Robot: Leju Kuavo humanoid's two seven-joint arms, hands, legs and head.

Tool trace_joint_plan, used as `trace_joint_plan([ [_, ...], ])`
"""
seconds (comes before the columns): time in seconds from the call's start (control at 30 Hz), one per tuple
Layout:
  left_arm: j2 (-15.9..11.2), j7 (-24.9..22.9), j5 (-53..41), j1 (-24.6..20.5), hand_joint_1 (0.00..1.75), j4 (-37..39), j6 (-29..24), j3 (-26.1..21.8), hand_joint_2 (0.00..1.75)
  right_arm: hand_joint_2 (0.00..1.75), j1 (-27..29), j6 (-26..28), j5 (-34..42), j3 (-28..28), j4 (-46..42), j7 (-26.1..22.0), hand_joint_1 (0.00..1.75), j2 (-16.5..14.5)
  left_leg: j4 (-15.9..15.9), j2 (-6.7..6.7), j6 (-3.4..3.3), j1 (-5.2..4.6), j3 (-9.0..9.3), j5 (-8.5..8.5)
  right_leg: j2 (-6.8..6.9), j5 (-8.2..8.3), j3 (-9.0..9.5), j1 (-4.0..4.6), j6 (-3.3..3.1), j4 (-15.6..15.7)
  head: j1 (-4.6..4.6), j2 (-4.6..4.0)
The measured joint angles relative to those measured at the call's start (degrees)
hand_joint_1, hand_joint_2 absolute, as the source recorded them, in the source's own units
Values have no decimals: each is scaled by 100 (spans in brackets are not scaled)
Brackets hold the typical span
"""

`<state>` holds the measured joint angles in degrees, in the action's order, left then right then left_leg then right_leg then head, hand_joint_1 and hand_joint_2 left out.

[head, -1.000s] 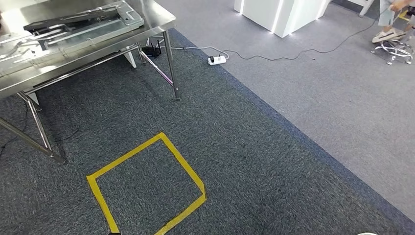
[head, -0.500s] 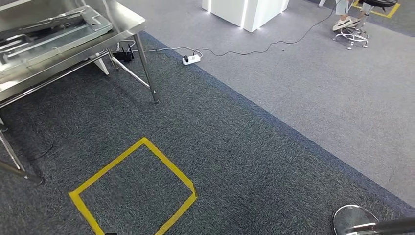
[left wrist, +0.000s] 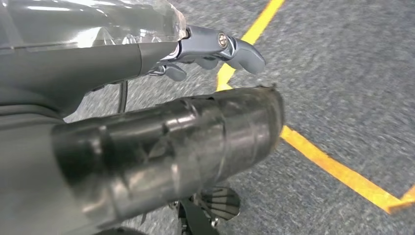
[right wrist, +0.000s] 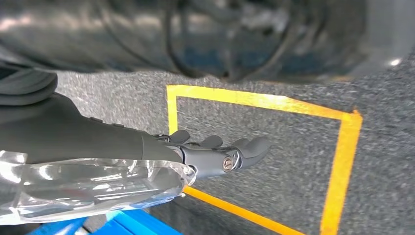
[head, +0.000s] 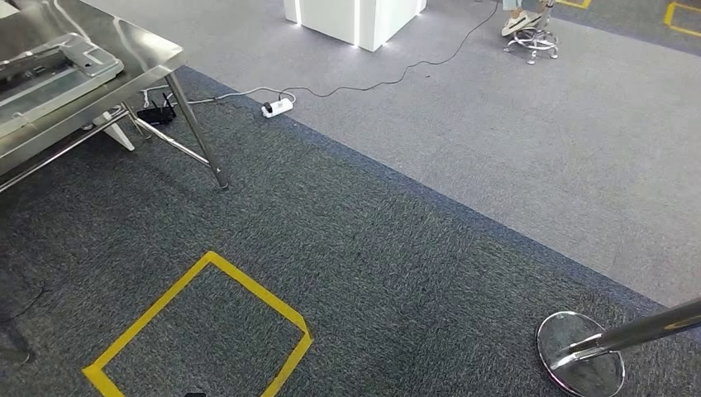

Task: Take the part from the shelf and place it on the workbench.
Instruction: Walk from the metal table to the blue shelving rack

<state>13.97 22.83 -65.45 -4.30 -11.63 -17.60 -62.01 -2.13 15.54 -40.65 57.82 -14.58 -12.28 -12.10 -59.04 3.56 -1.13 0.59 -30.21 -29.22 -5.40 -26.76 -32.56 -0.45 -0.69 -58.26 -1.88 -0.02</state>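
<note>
Currently both empty: left robot hand (left wrist: pixel 215 49) and right robot hand (right wrist: pixel 215 152) hang over the carpet with fingers loosely spread, yellow tape square (head: pixel 198 331) on the floor just ahead, metal parts (head: pixel 50 70) lying on the steel tabletop (head: pixel 140 50) farther off.
</note>
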Motion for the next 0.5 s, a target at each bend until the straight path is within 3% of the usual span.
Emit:
trace_joint_plan([
  [0.03,0,1,0,-5,0,0,1,0,0,0,1,0,0,-3,1,0,0,-1,96,57,-19,-5,28,5,-57,10,-25,-6,39,-7,0,1],
  [0.1,3,1,2,-18,0,0,3,-1,0,0,18,1,0,-7,2,0,0,1,134,-37,-68,-5,40,29,-154,36,-64,-22,121,-4,2,2],
  [0.17,10,3,2,-22,0,0,3,-3,0,0,33,2,0,-10,4,0,0,2,199,-172,-156,10,71,80,20,-73,-145,-11,171,-159,-4,1],
  [0.23,14,4,0,-14,0,0,3,-4,0,0,24,2,0,-16,5,0,0,3,234,-324,-218,0,74,103,343,-414,-423,0,196,-741,-11,1],
  [0.3,14,-9,-3,1,0,0,4,-7,0,0,15,2,0,-22,6,0,0,3,230,-488,-233,-20,63,95,470,-704,-757,-20,223,-1432,-11,2],
  [0.33,14,-18,-6,2,0,0,4,-8,0,0,17,2,0,-24,7,-1,0,3,227,-563,-232,-25,61,88,492,-711,-816,-32,233,-1567,-10,1],
  [0.37,14,-26,-9,0,0,0,5,-8,0,0,20,2,0,-25,8,-3,0,3,221,-631,-228,-27,64,78,514,-613,-760,-43,238,-1484,-12,1],
  [0.43,15,-34,-14,-7,0,0,10,-8,0,0,26,2,0,-23,11,-20,0,3,205,-744,-198,-28,86,47,671,-262,-355,-44,223,-761,-12,1],
  [0.5,15,-35,-13,-8,0,-1,24,-9,0,0,16,5,-1,-23,12,-38,0,3,179,-840,-139,-55,104,1,856,-68,-17,0,172,-133,-11,2],
])
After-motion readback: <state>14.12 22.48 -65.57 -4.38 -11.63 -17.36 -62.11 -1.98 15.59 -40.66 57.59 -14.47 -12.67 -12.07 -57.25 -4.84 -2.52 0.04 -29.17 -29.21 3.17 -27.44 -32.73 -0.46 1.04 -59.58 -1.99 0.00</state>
